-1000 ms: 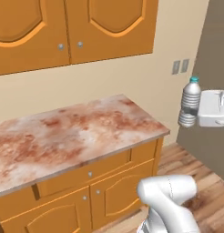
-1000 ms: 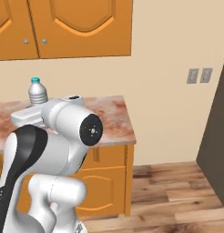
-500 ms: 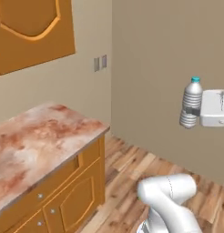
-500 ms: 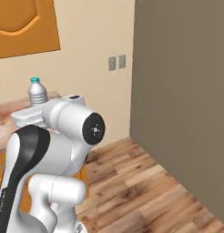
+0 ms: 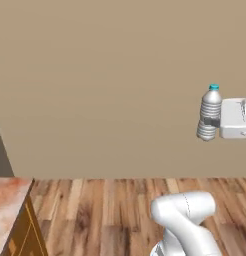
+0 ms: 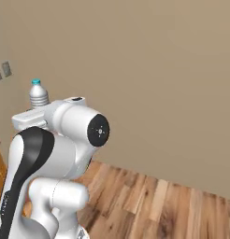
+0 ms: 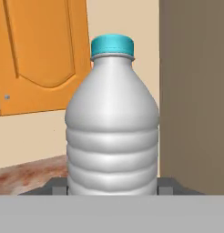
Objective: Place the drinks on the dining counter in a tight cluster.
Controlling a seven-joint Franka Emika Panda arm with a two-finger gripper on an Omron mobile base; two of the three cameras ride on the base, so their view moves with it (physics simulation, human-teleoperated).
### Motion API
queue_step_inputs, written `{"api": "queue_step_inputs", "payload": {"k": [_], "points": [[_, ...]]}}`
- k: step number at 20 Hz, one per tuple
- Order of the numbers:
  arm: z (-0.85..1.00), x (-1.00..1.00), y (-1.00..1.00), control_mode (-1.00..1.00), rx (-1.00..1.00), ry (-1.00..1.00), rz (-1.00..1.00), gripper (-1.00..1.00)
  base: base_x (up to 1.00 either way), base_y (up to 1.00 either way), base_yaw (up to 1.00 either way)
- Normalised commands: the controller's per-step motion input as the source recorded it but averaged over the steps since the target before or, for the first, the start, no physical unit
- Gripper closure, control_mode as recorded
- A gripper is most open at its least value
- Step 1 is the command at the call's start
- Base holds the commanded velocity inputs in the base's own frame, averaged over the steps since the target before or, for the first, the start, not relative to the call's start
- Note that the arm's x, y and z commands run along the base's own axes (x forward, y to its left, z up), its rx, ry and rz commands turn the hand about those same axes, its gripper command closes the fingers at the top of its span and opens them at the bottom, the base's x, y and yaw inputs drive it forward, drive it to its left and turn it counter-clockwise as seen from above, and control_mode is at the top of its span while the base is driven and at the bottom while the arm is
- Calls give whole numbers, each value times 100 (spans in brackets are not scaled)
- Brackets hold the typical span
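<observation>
One upright water bottle point(image 7: 112, 132) between jaws

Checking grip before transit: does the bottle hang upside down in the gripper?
No, the water bottle stands upright, blue cap on top.

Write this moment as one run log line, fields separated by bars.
phase: carrying | fingers: shut on small white water bottle with blue cap, upright | surroundings: tan wall, wooden floor
</observation>
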Motion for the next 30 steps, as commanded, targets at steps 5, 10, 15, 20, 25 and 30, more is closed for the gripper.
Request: {"api": "queue_step_inputs", "payload": {"k": [5, 10, 15, 20, 25, 30], "points": [[0, 0, 0, 100, 0, 0, 0, 100, 0, 5, -100], [0, 0, 0, 100, 0, 0, 0, 100, 0, 6, -100], [0, 0, 0, 100, 0, 0, 0, 100, 0, 6, -100], [0, 0, 0, 100, 0, 0, 0, 100, 11, 15, -98], [0, 0, 0, 100, 0, 0, 0, 100, 64, 56, -83], [0, 0, 0, 100, 0, 0, 0, 100, 97, 76, -58]]}}
